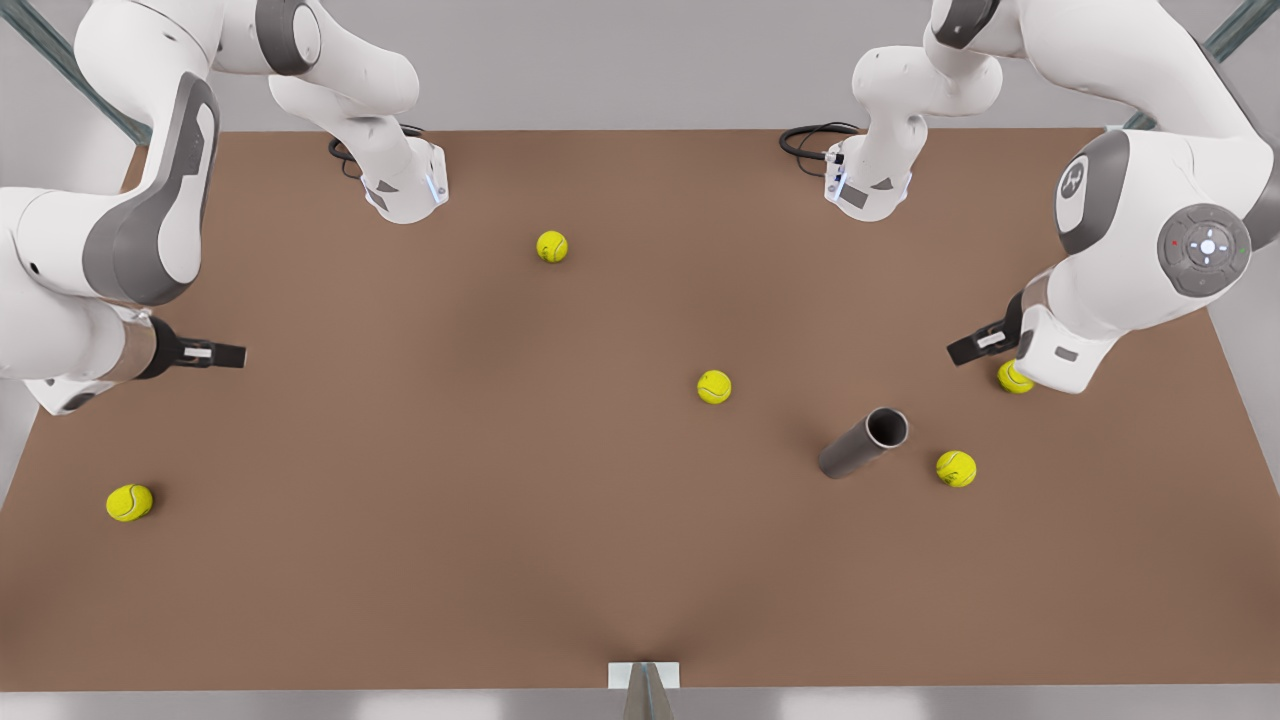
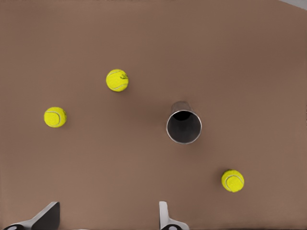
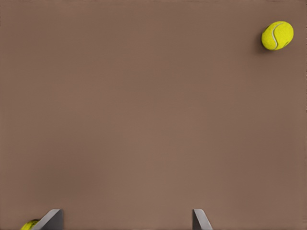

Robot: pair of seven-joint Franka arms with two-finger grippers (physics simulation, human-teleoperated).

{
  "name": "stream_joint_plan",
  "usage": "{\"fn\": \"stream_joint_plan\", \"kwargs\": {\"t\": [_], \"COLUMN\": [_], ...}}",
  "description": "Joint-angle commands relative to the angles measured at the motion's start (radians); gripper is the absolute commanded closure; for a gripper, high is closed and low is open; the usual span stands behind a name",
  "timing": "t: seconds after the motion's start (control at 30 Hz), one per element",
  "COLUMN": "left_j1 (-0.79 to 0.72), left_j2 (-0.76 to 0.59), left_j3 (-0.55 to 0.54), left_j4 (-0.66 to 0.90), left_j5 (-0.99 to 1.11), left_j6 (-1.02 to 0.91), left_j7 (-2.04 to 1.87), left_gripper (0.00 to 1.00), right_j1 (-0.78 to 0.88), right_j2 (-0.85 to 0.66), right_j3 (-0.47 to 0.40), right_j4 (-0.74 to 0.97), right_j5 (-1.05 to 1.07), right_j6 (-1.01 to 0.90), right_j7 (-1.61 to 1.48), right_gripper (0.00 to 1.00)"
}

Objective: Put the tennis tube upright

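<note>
The brown table [image 1: 420, 520] spans the front view. The left gripper [image 1: 975, 345] hangs at the 3 o'clock side, fingers [image 2: 165, 218] spread wide around nothing. The right gripper [image 1: 215, 354] waits at 9 o'clock, equally wide and empty. The tennis tube [image 1: 864, 442] stands upright between 4 and 5 o'clock from centre, dark mouth [image 2: 183, 127] up, near the left gripper. Tennis balls surround it: one [image 1: 956, 468] just beside, another [image 1: 714, 386] near centre.

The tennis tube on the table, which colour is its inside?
Dark, nearly black, inside the grey tennis tube; the left wrist view shows it best.
</note>
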Motion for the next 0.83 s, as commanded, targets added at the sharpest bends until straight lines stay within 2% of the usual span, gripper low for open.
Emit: {"fn": "stream_joint_plan", "kwargs": {"t": [0.0, 0.8], "left_j1": [0.000, -0.017], "left_j2": [-0.001, -0.003], "left_j3": [0.000, 0.000], "left_j4": [0.001, 0.001], "left_j5": [0.001, 0.022], "left_j6": [0.009, 0.009], "left_j7": [0.521, 0.495], "left_gripper": [0.00, 0.00], "right_j1": [-0.002, -0.008], "right_j2": [0.002, 0.006], "right_j3": [0.000, -0.002], "right_j4": [0.007, 0.007], "right_j5": [-0.001, 0.008], "right_j6": [0.007, 0.005], "right_j7": [0.018, 0.007], "right_gripper": [0.00, 0.00]}}
